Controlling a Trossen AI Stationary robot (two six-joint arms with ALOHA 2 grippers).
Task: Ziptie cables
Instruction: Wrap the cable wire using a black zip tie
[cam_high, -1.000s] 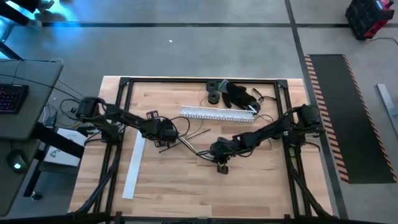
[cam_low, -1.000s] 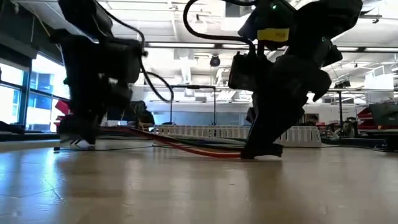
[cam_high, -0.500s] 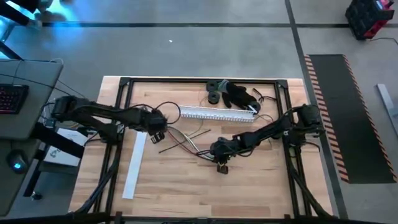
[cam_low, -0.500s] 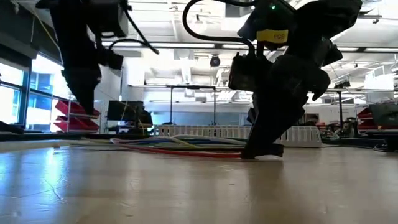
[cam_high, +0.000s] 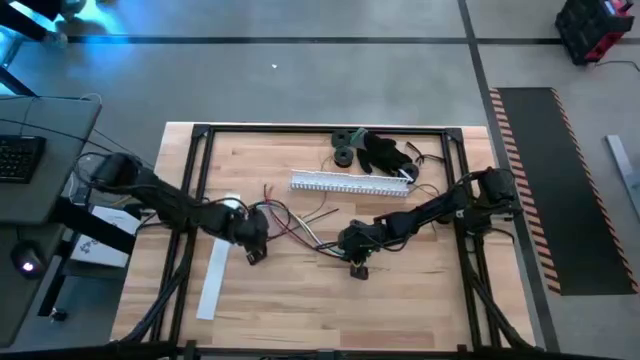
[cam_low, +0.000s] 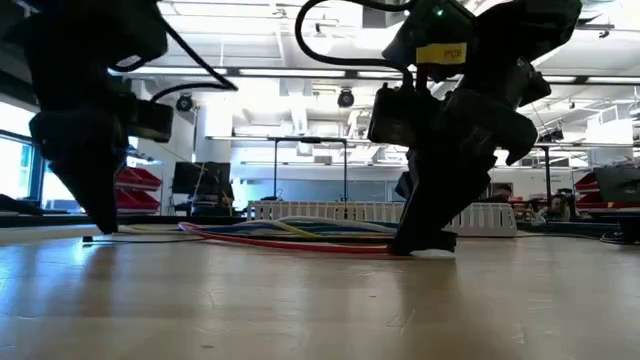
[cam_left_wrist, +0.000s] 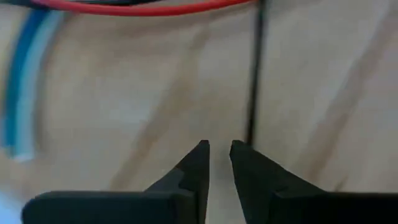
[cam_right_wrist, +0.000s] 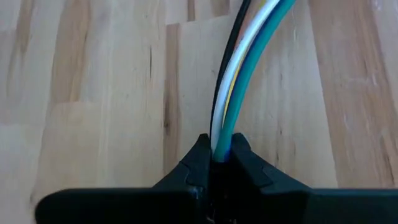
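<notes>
Since half a second ago the left arm has swung back toward the near-left of the table and dropped low, while the right arm has not shifted; the free ends of the wires now lie fanned out instead of drawn up toward the left gripper.

From above, the left gripper (cam_high: 251, 240) sits low over the wood beside the white flat strip (cam_high: 216, 265), and the right gripper (cam_high: 343, 243) is planted near the table's middle. The cables (cam_high: 295, 222) run between them, their long axis lying roughly left to right, with loose ends curling toward the white slotted duct (cam_high: 352, 183) behind.

At table height the cables (cam_low: 300, 234) lie flat on the table (cam_low: 320, 300) as a red, blue and yellowish streak ending at the right gripper (cam_low: 420, 242); the left gripper (cam_low: 95, 228) stands well apart from them.

The left wrist camera shows the left gripper (cam_left_wrist: 217, 152) with its fingers nearly together and nothing between them; a thin black line (cam_left_wrist: 254, 81) lies just ahead, a red wire (cam_left_wrist: 143, 9) and a blue wire (cam_left_wrist: 22, 74) farther off.

The right wrist camera shows the right gripper (cam_right_wrist: 216, 155) clamped on the bundle's end, the cables (cam_right_wrist: 239, 68) leading straight away from it.

The free end lies nearer the left arm, so I judge that arm should gather it.
</notes>
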